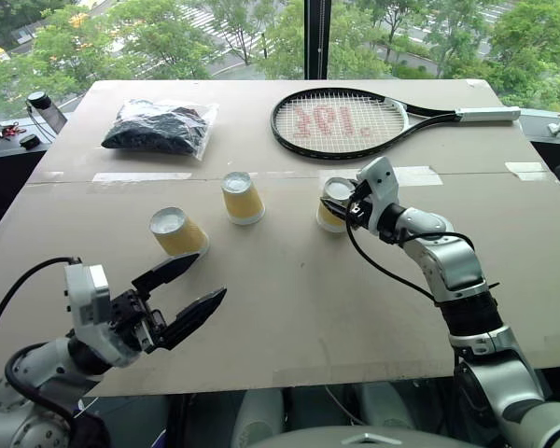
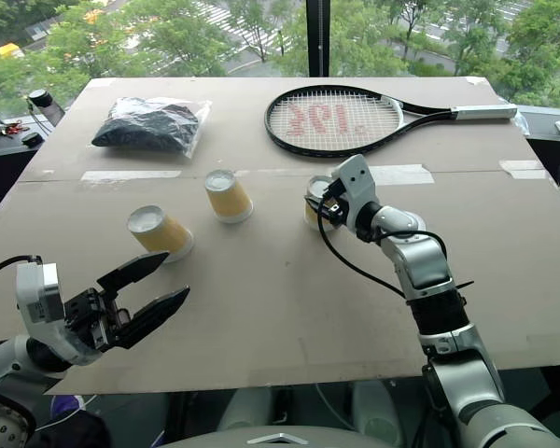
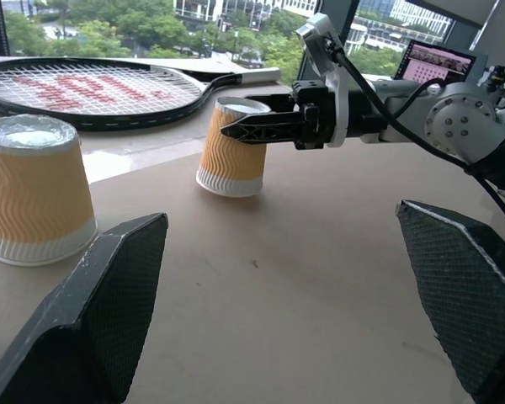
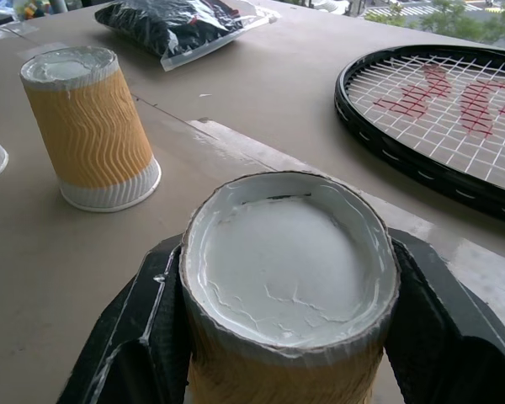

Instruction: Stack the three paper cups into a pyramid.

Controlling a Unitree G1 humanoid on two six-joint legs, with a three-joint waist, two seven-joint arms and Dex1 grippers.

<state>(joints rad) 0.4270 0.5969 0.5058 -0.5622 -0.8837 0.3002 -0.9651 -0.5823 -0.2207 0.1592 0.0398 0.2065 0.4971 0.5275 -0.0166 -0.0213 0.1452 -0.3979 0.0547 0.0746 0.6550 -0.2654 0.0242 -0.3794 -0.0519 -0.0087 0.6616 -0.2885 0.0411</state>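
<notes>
- Work surface: flat tan cardboard-covered table (image 1: 289,317) with taped seams.
- Three yellow-tan ribbed paper cups with white rims stand upside down in a row across the middle of the table, well apart from one another; none is stacked.
- Left cup (image 1: 177,231): nearest the table's left edge, slightly closer to the front edge than the others.
- Middle cup (image 1: 242,197): just short of the tape seam, free of both grippers.
- Right cup (image 1: 333,203): resting on the table, clamped at its upper part between the black fingers of the right gripper (image 1: 341,204).
- Left gripper (image 1: 179,294): jaws spread wide, holding nothing, above the front-left area of the table, near the left cup.
- Black-framed tennis racket (image 1: 345,122) with red-marked strings lies near the far edge, handle toward the far right corner.
- Clear plastic bag of dark contents (image 1: 159,126) lies near the far left corner.
</notes>
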